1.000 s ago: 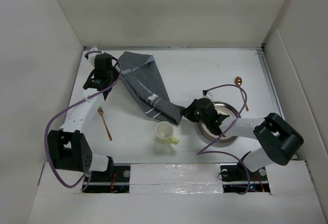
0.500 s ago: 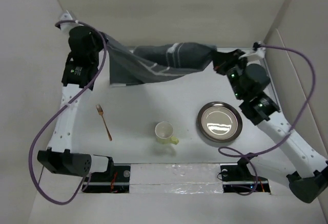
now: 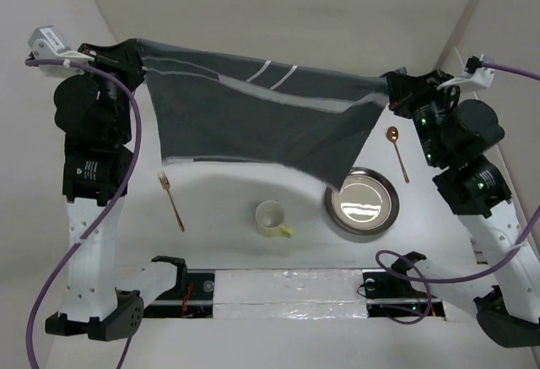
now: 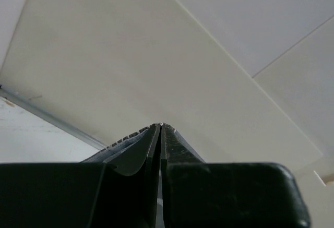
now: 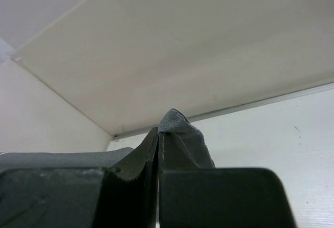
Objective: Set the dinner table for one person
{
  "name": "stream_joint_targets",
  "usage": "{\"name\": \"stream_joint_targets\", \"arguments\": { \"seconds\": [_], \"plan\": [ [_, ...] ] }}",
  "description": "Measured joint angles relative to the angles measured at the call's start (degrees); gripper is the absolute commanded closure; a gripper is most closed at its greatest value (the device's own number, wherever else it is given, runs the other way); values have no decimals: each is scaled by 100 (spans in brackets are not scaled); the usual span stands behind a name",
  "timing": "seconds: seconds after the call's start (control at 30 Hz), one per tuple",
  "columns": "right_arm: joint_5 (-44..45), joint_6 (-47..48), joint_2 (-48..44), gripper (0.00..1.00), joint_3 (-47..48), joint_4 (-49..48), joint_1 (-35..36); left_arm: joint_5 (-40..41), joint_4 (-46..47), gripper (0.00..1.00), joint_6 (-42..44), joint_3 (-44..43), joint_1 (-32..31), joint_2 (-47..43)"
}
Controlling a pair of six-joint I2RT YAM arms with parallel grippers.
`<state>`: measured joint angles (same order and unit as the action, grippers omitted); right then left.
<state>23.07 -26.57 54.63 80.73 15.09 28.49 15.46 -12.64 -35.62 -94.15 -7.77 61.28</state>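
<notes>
my top camera looks down from above and behind my arm bases, taking in the whole bench (image 3: 228,217). the wrist cameras sit close behind my left tool (image 4: 160,128) and right tool (image 5: 158,132), facing the white walls (image 3: 278,14); all views share corners of the cloth (image 3: 253,116).

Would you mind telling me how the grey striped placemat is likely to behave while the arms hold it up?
Probably floppy: held between the left gripper and right gripper, the placemat sags and its free corner droops toward the plate. Likely light, since two pinched corners alone carry it.
</notes>
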Motion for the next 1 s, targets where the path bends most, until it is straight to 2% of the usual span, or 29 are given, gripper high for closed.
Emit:
{"name": "stream_joint_targets", "arguments": {
  "seconds": [0.17,0.4,0.53,0.57,0.63,0.73,0.8,0.83,1.0],
  "plan": [
    [-138,155,553,100,103,9,-391,0,90,100,7,269,0,348],
    [-1123,238,2546,100,1071,-142,-1366,-105,181,100,22,433,175,1749],
    [-1698,221,3928,100,2433,149,-1670,-540,-103,100,-48,-422,595,3021],
    [-1823,214,4223,100,2826,234,-1714,-651,-131,100,-59,-459,603,3051],
    [-2013,214,4627,100,3493,483,-1766,-772,-374,100,-63,-1207,745,3628],
    [-2295,216,4736,100,3974,647,-1882,-1010,-385,100,-72,-1655,824,3724],
    [-2426,219,4481,100,3823,616,-1943,-1156,-225,100,-87,-1504,850,3445],
    [-2487,214,4247,100,3567,516,-1958,-1202,-20,100,-105,-1161,861,3158],
    [-2765,15,2420,100,573,-592,-1993,-1300,774,100,-258,1235,892,1432]
  ]
}}
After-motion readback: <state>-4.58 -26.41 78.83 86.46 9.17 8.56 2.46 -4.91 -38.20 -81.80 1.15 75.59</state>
